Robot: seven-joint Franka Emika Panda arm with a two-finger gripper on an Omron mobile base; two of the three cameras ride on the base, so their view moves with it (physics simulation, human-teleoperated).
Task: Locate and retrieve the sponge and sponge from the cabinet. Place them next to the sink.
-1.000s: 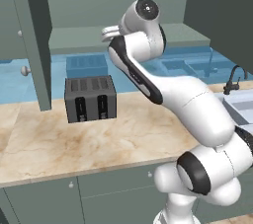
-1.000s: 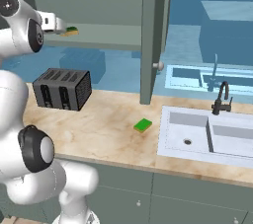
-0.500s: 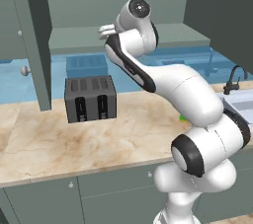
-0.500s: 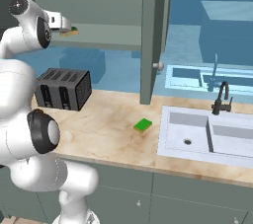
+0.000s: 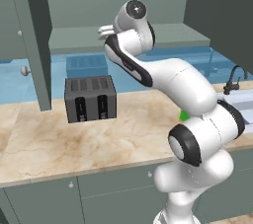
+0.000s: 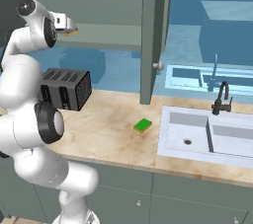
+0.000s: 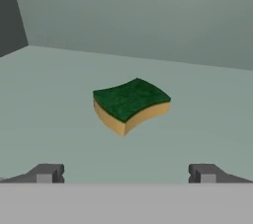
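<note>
i am reaching my pincer (image 7: 126, 173) into the cabinet (image 6: 113, 1), its two tips standing wide apart with nothing between them. the yellow sponge with the dark green top (image 7: 130, 104) is lying flat on the cabinet shelf (image 7: 59, 94) just ahead of the tips, not touching either one, one corner turned toward me. from the right base view my hand is showing at the shelf's edge, with that sponge (image 6: 70, 32) peeking out beside it. the bright green sponge (image 6: 143, 125) is resting on the marble desk (image 6: 108, 129), just left of the sink (image 6: 207, 136) and apart from it. the dark faucet (image 6: 221, 98) is rising behind the basin. a black toaster (image 5: 91, 98) is sitting on the desk under the shelf, and the tall cabinet door (image 6: 152, 35) is standing open between toaster and sink.
</note>
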